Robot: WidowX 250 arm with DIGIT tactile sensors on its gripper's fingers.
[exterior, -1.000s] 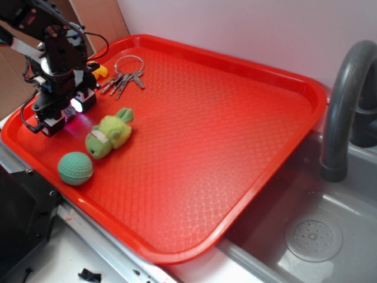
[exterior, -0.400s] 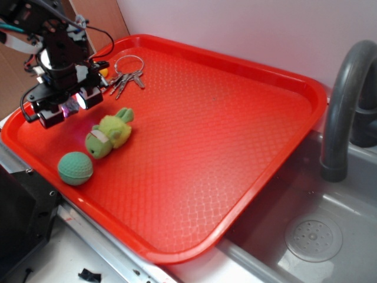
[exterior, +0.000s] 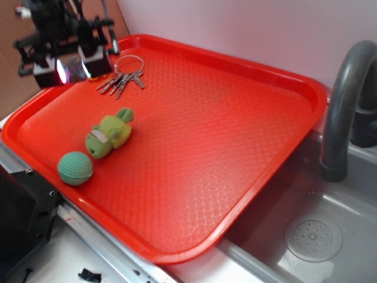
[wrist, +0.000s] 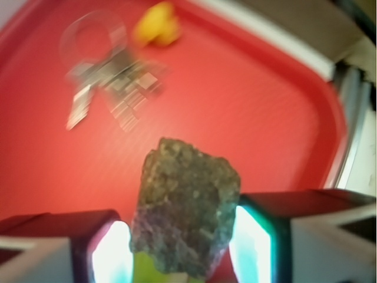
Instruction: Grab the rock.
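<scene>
Wrist view shows my pincer clamped on the rock, held between both pads above the red tray near the keys, so I judge the grab done and only a steady hold remains.

We see a pale, plain wall running across the back, from 11 o'clock to 2 o'clock, evenly lit with no hard shadows. At 10 o'clock a brown wooden panel stands beside the wall. Over at 3 o'clock a dark grey curved faucet arches up and comes down into a grey metal sink, whose round drain sits at 4 o'clock. Along 7 o'clock we have a pale counter edge next to a black block.
</scene>
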